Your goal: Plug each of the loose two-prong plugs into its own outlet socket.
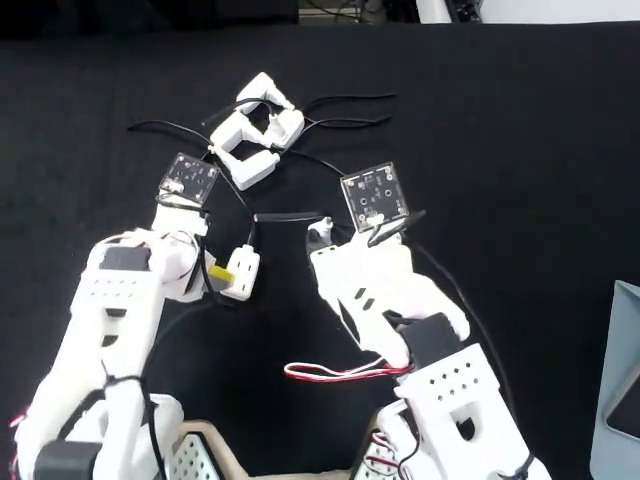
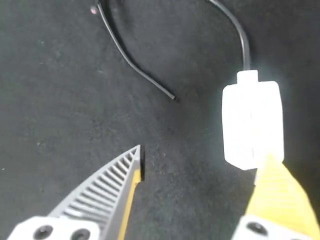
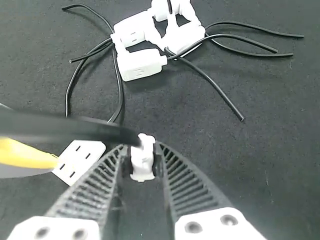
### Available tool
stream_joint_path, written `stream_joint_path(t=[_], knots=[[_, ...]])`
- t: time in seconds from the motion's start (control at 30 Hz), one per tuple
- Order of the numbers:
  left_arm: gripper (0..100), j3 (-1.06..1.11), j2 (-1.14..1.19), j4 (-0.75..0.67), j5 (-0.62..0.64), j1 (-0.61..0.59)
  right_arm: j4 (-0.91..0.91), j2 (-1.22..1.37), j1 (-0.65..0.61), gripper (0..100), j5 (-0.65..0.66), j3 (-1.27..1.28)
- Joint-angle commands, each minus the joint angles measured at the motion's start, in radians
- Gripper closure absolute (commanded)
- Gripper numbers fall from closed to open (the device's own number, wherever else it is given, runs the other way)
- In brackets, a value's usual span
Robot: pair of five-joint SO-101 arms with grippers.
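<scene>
Right gripper (image 3: 141,149): clamped on a small white plug (image 3: 142,161), probably light, hard and slippery with a springy cord (image 3: 75,127), so you grip its body square; left gripper (image 2: 200,175): spread wide, holding nothing, one finger (image 2: 280,200) against the socket (image 2: 252,125) lying on the mat (image 2: 50,100) nearby.

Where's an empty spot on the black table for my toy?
Bare: the right side of the table, beyond the black wires, and its far left corner. Crowded: the middle, around the pile of white plugs.

No text, labels or numbers are readable.
</scene>
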Motion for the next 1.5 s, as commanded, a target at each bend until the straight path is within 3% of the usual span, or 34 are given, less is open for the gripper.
stream_joint_path(t=[0.0, 0.23, 0.43, 0.77, 1.03, 1.3, 1.47], knots=[[65, -0.004, -0.087, 0.037, -0.009, 0.024, 0.002, -0.015, -0.012, 98.6, 0.003, -0.007], [65, -0.004, -0.064, 0.034, 0.000, 0.174, 0.002, -0.015, -0.012, 98.6, 0.003, -0.007], [65, 0.033, 0.028, -0.124, 0.054, 0.200, 0.002, -0.015, -0.012, 98.6, 0.003, -0.005], [65, 0.053, -0.058, -0.087, 0.054, -0.082, 0.000, -0.015, -0.046, 98.6, 0.038, -0.010], [65, 0.097, -0.190, 0.026, -0.009, -0.133, -0.002, -0.001, -0.152, 98.6, 0.051, -0.007], [65, 0.131, -0.224, 0.072, 0.052, -0.344, -0.118, 0.277, -0.278, 98.6, 0.164, -0.048], [65, 0.183, -0.222, 0.072, 0.054, -0.371, -0.209, 0.437, -0.293, 98.6, 0.233, -0.087]])
